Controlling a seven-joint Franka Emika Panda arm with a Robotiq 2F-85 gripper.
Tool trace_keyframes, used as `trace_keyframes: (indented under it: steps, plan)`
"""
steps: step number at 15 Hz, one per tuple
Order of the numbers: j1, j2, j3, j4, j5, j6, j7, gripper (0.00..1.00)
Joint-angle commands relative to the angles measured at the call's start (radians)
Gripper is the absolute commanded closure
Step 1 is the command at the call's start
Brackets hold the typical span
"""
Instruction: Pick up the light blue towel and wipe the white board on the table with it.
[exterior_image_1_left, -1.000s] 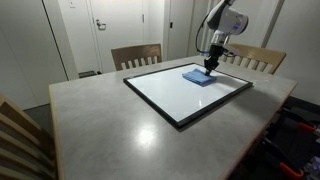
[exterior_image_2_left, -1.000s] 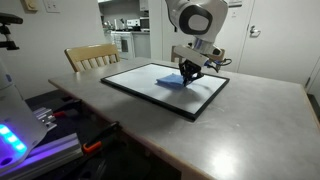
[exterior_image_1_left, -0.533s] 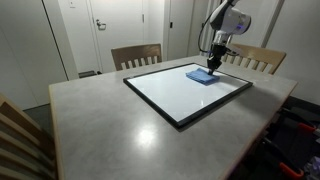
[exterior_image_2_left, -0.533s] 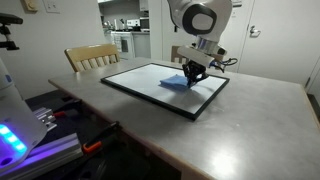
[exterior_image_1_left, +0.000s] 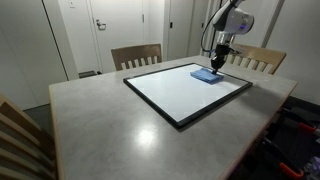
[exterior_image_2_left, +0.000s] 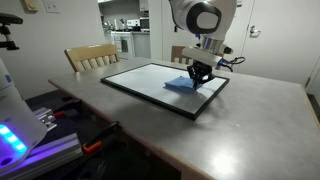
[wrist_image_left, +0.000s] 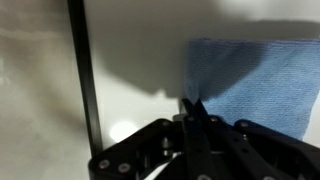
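Light blue towel (exterior_image_1_left: 207, 74) lies on the white board (exterior_image_1_left: 175, 95) near the far edge of the table (exterior_image_1_left: 100, 120), its rim pinched in the clenched gripper (wrist_image_left: 190, 105). Soft, light cloth, likely best held by a pinched fold

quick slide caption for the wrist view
Wrist view: end effector pinched shut on the edge of the light blue towel lying on the white board, black frame alongside.

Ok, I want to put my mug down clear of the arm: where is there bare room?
The grey tabletop is bare all around the black-framed white board, widest toward the cameras. Crowded only at the board's far corner, where the end effector holds the light blue towel.
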Motion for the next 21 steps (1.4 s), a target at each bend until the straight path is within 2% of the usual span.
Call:
trace_keyframes:
  steps: [1,9,15,21]
  plan:
    - [-0.034,0.008,0.003,-0.01,-0.03,0.035,-0.012,0.99]
    - [-0.079,0.008,0.001,-0.013,-0.033,0.079,-0.015,0.99]
    - [-0.086,0.001,0.0,0.017,-0.037,0.084,0.001,0.99]
    - [-0.091,-0.01,-0.013,0.063,-0.088,0.0,-0.008,0.99]
